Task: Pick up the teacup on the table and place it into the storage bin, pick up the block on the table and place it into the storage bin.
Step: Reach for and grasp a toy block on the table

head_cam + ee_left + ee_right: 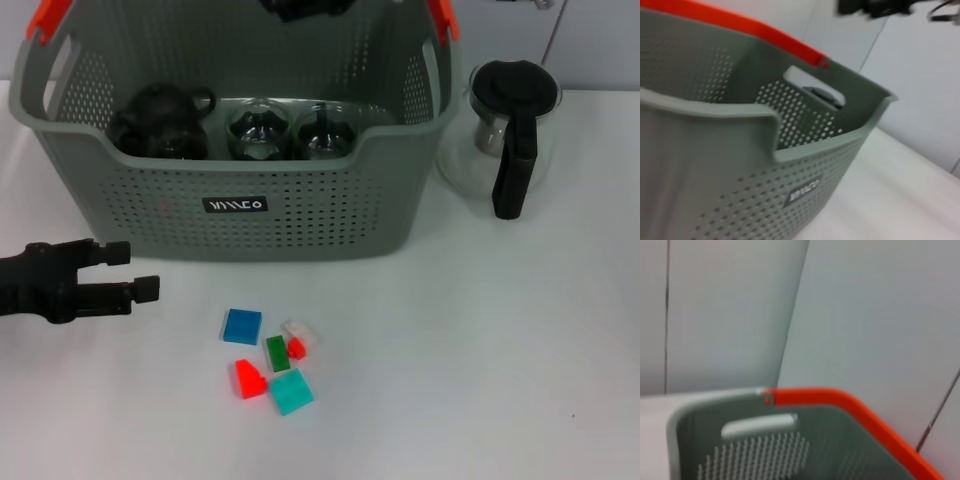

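Note:
The grey perforated storage bin (240, 215) stands at the back of the white table (500, 350); it also fills the left wrist view (730, 170), and its orange-clipped rim (840, 402) shows in the right wrist view. Inside it sit two glass teacups (258, 130) (322, 131) beside a dark teapot (160, 122). Several small blocks lie in front of the bin: blue (242, 326), green (277, 353), red (249, 379), teal (291, 392). My left gripper (135, 271) hovers open and empty, left of the blocks. My right gripper (300, 7) hangs above the bin's back, mostly cut off.
A clear glass pitcher with a black lid and handle (508, 140) stands right of the bin. A white block (301, 332) and a tiny red one (296, 348) lie among the others. A black label (235, 204) marks the bin's front wall.

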